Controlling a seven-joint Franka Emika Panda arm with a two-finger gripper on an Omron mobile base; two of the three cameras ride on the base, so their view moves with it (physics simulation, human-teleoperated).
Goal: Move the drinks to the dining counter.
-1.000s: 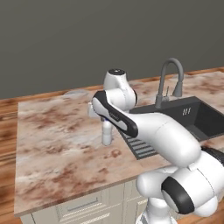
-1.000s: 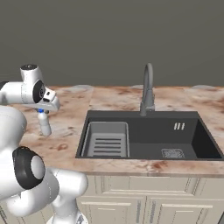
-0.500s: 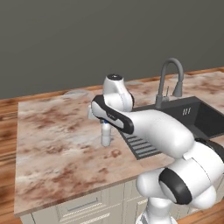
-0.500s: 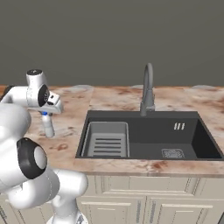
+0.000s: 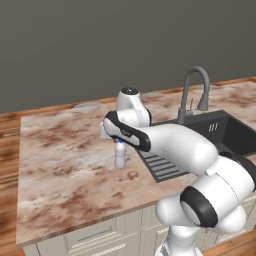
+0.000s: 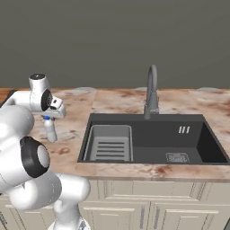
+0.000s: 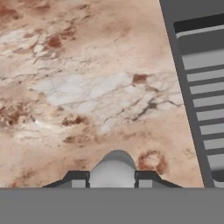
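Note:
A small whitish-clear bottle with a blue cap (image 5: 120,155) is one of the drinks, and it stands upright over the dining counter (image 5: 65,165), left of the dark sink. My gripper (image 5: 119,142) comes down from above and is shut on the bottle's top. From the right side, the bottle (image 6: 50,130) hangs under my gripper (image 6: 48,118) near the counter's left part (image 6: 74,134). In the hand view, the bottle (image 7: 113,171) sits between my fingertips (image 7: 78,178). Whether its base touches the marbled counter (image 7: 87,87) I cannot tell.
The dark sink basin (image 6: 148,139) with a ribbed grey rack (image 6: 110,143) lies right of the bottle, and its edge (image 7: 175,65) runs close by. A grey curved faucet (image 5: 192,90) stands behind the basin. Wooden floor (image 5: 7,150) shows past the counter's left end.
The bottle has sunk slightly toward the counter while staying in my gripper. The arm's wrist has shifted a little. The views have not moved.

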